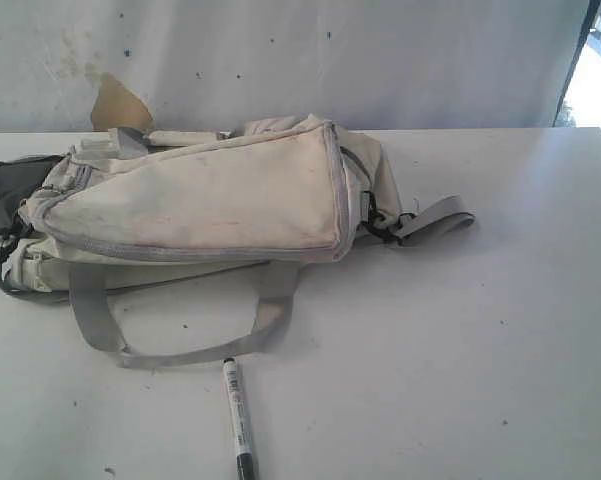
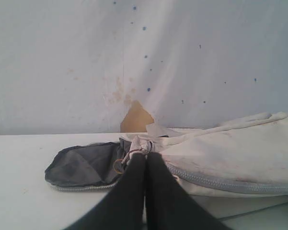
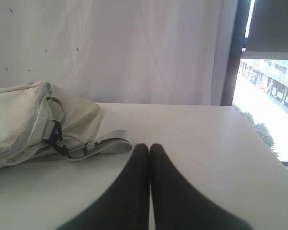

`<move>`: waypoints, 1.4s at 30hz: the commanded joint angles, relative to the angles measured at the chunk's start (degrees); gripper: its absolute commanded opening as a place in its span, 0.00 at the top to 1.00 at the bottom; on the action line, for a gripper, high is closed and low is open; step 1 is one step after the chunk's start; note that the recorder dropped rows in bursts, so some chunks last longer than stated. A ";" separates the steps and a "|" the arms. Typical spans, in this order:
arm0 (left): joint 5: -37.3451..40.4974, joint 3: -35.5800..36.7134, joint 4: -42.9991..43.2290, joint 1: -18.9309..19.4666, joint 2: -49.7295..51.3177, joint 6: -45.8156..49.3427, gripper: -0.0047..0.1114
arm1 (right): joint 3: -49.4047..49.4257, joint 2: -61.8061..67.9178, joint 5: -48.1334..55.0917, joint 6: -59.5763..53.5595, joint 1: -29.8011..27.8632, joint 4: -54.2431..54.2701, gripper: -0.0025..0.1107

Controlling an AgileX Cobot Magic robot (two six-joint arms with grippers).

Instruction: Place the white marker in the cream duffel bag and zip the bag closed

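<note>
Exterior view: the white marker (image 1: 239,417) lies on the counter (image 1: 460,330) at 6 o'clock of the cream duffel bag (image 1: 210,195), just outside its grey strap loop (image 1: 100,320), with the black cap pointing to 6 o'clock. Dark lining (image 1: 5,190) shows at the bag's 9 o'clock end. The left claw (image 2: 145,160) and the right claw (image 3: 149,148) are each pressed closed, holding nothing.

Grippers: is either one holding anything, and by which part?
Nothing held: the left gripper and right gripper are shut empty; the white marker lies on the table.
</note>
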 commanded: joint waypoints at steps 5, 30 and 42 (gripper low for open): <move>-0.15 0.38 -0.20 0.15 -0.20 0.04 0.96 | 0.29 -0.27 -0.49 0.22 -0.23 0.14 0.98; 11.28 -13.67 -0.84 0.15 -0.20 -3.74 0.96 | -10.43 -0.27 6.28 9.88 -0.23 0.14 0.98; 32.87 -32.24 -1.06 0.15 7.67 -3.79 0.96 | -20.50 10.69 13.96 12.39 -0.23 0.14 0.98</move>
